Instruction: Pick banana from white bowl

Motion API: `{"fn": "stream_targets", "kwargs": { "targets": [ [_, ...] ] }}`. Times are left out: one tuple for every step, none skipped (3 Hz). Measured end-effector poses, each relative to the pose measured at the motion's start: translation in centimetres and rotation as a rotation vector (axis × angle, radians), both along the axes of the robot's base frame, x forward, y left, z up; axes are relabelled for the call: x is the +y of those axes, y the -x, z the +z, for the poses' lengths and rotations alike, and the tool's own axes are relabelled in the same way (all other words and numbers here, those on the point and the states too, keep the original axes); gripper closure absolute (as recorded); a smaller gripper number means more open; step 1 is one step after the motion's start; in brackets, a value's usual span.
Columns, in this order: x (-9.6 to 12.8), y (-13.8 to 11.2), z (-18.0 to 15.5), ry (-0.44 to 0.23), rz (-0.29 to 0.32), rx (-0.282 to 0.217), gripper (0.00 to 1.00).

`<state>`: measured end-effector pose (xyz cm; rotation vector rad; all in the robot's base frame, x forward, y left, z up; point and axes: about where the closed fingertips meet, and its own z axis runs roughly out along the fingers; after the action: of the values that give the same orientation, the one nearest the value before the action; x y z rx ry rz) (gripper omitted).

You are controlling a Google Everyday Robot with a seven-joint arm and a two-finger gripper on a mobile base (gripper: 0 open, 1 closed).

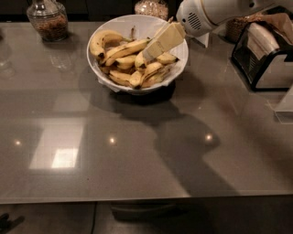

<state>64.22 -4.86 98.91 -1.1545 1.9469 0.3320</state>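
Here the gripper (154,48), a cream-coloured piece on the end of a white arm (215,11), sits in the upper middle of the frame. It slants down and to the left from the arm into the white bowl (145,25). Its tip lies over the middle of the heap of fruit, right at the end of a long banana (124,48) that runs across the pile. Whether it touches that fruit cannot be told, but it stands wide open and holds nothing.

The banana (101,40) lies at the upper left side of the bowl. It is plump and strongly bent, with a dark tip pointing down toward the rim, and it is apart from the gripper, on the far side of the long one. Smaller brown-flecked bananas fill the lower part of the bowl.

The bowl stands on a glossy grey table (137,164) that takes up most of the frame. The surface carries small bright reflections of lamps, a pale square glare at lower left, and the broad dark shadow of the arm toward the lower right.

A glass jar (47,19) with brown contents stands at the upper left, and a second jar (151,8) just behind the bowl at the top edge. A black and silver appliance (265,59) stands at the right edge. Beyond the table the room is dark.
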Motion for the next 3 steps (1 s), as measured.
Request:
{"fn": "stream_targets", "kwargs": {
  "targets": [
    [0.5,-1.5,-0.4,0.059,-0.014,-0.056,0.00],
    [-0.4,-2.5,-1.4,0.118,-0.047,-0.099,0.16],
    [-1.9,-3.0,-2.3,0.161,-0.083,-0.116,0.37]
  ]
}}
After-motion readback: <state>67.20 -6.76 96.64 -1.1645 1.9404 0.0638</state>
